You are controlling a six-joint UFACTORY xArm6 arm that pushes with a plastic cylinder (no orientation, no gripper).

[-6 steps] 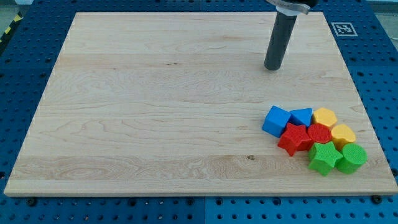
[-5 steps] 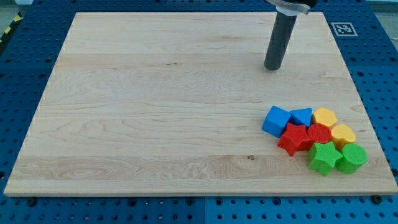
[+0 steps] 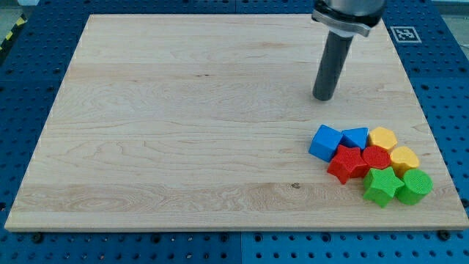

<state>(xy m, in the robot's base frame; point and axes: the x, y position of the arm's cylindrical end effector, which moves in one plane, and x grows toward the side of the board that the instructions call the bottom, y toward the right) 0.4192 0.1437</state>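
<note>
My tip (image 3: 323, 97) rests on the wooden board (image 3: 183, 125) in the view's upper right, touching no block. Nearest below it lie a blue cube (image 3: 325, 142) and a blue wedge-like block (image 3: 355, 137), a short gap away. They head a tight cluster at the lower right: a yellow hexagon-like block (image 3: 382, 138), a yellow block (image 3: 404, 157), a red star (image 3: 347, 163), a red round block (image 3: 376, 158), a green star (image 3: 382, 186) and a green cylinder (image 3: 414, 186).
A square black-and-white marker (image 3: 404, 34) sits at the board's top right corner. Blue perforated table (image 3: 22, 88) surrounds the board on all sides.
The rod has slid a little toward the view's bottom, closer to the blue blocks. No block has moved.
</note>
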